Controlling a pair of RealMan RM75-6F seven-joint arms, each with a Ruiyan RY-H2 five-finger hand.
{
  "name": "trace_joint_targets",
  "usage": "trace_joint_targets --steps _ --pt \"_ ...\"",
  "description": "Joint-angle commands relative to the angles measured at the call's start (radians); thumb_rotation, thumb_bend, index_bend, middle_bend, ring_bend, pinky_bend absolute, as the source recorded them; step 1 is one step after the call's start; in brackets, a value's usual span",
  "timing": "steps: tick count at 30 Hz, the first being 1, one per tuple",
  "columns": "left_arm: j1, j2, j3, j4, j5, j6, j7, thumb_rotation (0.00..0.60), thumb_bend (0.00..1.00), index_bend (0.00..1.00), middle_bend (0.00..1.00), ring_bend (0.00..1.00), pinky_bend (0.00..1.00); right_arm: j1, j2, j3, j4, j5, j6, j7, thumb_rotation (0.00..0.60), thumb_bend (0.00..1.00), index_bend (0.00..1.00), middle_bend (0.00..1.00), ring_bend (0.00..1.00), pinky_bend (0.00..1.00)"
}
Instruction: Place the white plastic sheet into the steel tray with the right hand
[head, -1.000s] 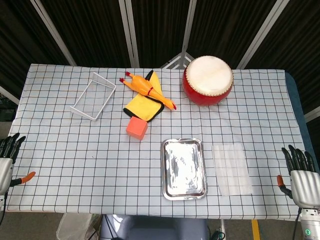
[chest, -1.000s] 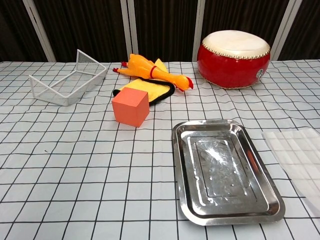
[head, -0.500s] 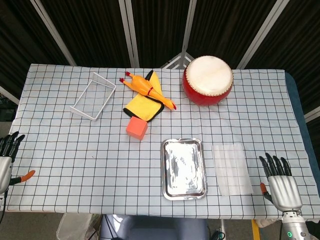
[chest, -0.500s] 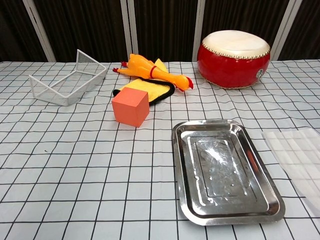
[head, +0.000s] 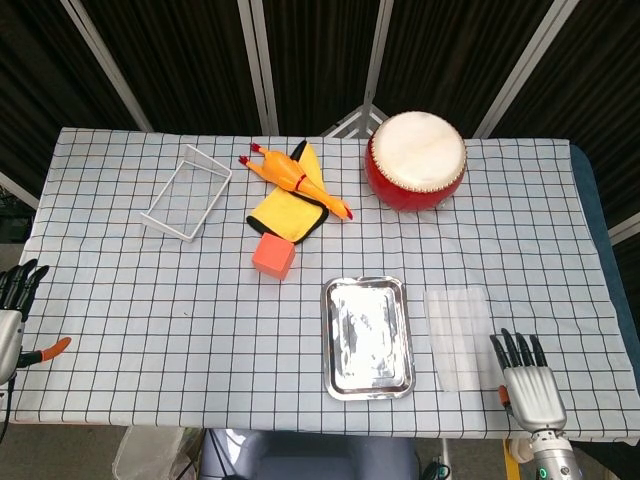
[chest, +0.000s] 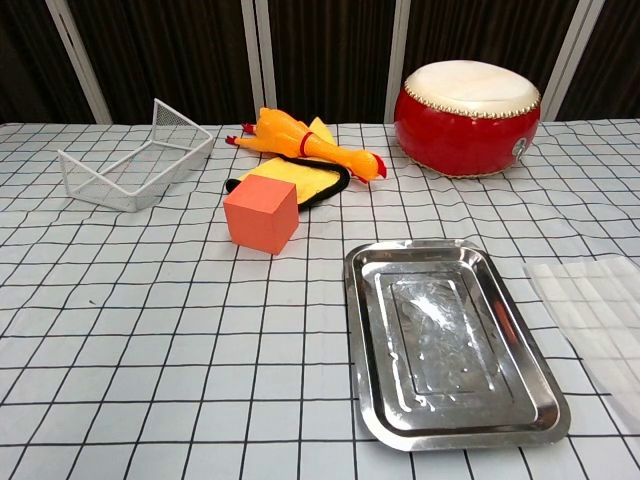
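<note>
Since the plastic sheet is lying flat beside the tray, right hand, fingers spread & holding nothing, is risking sliding it w/o lifting an edge

Pretty bright, even overhead light, shadows soft and short. Shiny rectangular steel tray, left of the right hand, throws blotchy white glare. Both views sharp; background's just dark.

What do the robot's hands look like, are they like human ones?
Rather humanlike. The right hand has slim black fingers, a pale grey ridged back and a small orange-red thumb tip. The left hand, half out of view, looks alike: black fingers, orange thumb tip.
</note>
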Motion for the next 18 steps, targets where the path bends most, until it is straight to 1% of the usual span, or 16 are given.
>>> trace_joint_targets --steps 1,7,11,18 --pt "0.000 0.000 0.001 0.000 0.000 0.000 0.000 0.600 0.00 0.00 0.00 0.00 0.00 -0.002 -0.016 -0.006 0.017 0.006 -0.006 -0.016 0.600 0.46 0.00 0.00 0.00 0.00" --pt "0.001 0.000 0.000 0.001 -0.003 0.001 -0.003 0.600 0.00 0.00 0.00 0.00 0.00 -0.002 -0.040 -0.015 0.050 0.019 -0.025 -0.039 0.600 0.46 0.00 0.00 0.00 0.00" --pt "0.000 -0.002 0.002 0.001 0.000 0.000 0.001 0.600 0.00 0.00 0.00 0.00 0.00 0.006 -0.061 -0.002 0.074 0.032 -0.035 -0.038 0.600 0.46 0.00 0.00 0.00 0.00" --pt "0.001 -0.001 0.001 0.001 -0.004 0.000 -0.002 0.600 0.00 0.00 0.00 0.00 0.00 0.019 -0.073 0.015 0.111 0.085 -0.070 -0.050 0.600 0.46 0.00 0.00 0.00 0.00"
